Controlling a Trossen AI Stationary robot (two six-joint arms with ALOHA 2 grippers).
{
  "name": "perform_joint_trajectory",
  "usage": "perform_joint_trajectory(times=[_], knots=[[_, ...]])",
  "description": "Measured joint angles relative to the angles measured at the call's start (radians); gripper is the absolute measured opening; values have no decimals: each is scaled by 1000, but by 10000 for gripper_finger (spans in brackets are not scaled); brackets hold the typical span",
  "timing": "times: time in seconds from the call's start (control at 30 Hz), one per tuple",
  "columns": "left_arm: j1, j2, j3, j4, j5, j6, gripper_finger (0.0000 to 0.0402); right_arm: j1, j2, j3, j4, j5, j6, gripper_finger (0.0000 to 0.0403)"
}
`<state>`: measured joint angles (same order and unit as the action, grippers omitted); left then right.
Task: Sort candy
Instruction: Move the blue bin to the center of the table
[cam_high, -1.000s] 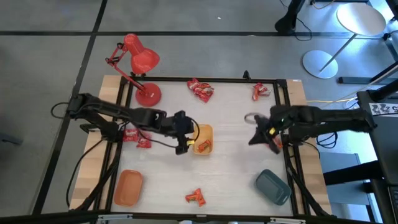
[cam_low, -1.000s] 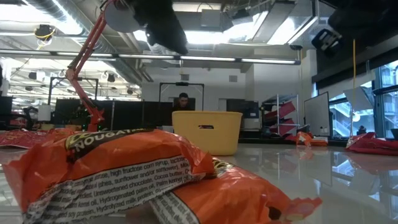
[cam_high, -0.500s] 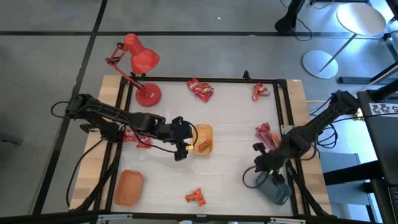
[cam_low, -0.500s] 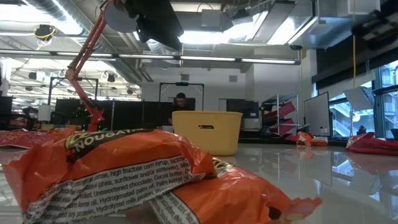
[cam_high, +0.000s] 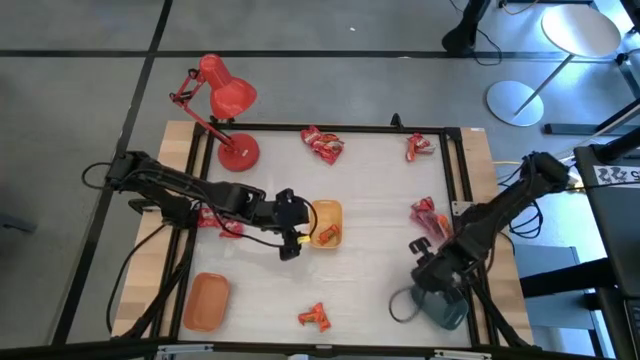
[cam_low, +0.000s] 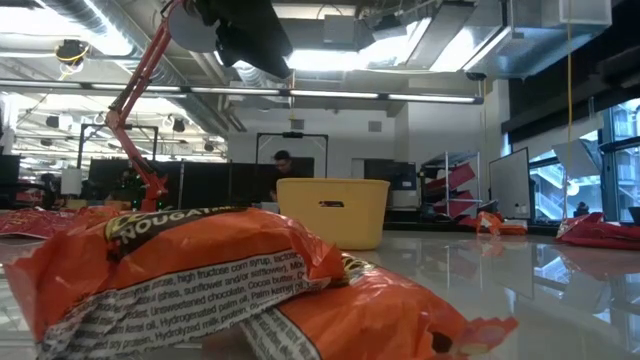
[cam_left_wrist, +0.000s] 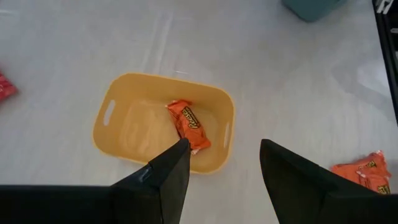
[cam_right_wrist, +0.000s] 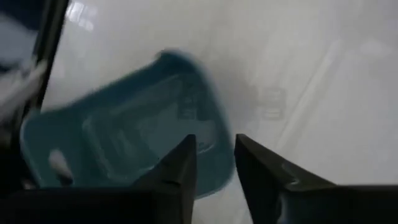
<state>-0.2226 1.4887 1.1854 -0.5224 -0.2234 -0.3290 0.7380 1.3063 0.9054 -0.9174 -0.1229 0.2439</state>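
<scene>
Small red and orange-red candy packs lie in heaps: at the far edge (cam_high: 322, 145), the far right corner (cam_high: 420, 147), the right edge (cam_high: 425, 213), beside the left arm (cam_high: 215, 222) and near the front (cam_high: 315, 317). One orange candy (cam_left_wrist: 188, 124) lies flat in the yellow tray (cam_left_wrist: 124, 93). My left gripper (cam_left_wrist: 224, 146) hangs open over that tray's left rim (cam_high: 293, 238), holding nothing. My right gripper (cam_right_wrist: 214, 143) hovers over the grey tray (cam_right_wrist: 124, 137) at the near right (cam_high: 425, 283). Its fingers stand a narrow gap apart with nothing between them.
An orange tray (cam_high: 205, 300) sits at the near left. A red desk lamp (cam_high: 225, 100) stands at the far left corner. Black frame rails (cam_high: 462, 200) run along the table's sides. In the low view an orange candy (cam_low: 230, 280) fills the foreground before the yellow tray (cam_low: 333, 210).
My right gripper has swung from the candy heap at the right edge toward the near edge. It now hangs over the grey tray. The heap stays where it was.
</scene>
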Motion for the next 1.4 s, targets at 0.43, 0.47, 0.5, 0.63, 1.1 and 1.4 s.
perform_joint_trajectory(times=[0.43, 0.47, 0.5, 0.63, 1.1, 1.4], knots=[[0, 0, 0, -19, -1, -3, 184, 29, 134, 0, 37, 69, -102, 131], [0, 0, 0, -20, -1, -4, 184, 29, 143, 0, 44, 56, -104, 131], [0, 0, 0, -21, -1, -4, 184, 29, 154, 0, 50, 45, -104, 131], [0, 0, 0, -20, -1, -4, 184, 29, 178, 0, 82, 42, -106, 131], [1, 0, 0, -20, -1, 5, 184, 27, 217, 0, 112, 27, -113, 14], [1, 0, 0, -20, -1, 19, 184, 6, 217, 50, 65, 1, -69, 3]])
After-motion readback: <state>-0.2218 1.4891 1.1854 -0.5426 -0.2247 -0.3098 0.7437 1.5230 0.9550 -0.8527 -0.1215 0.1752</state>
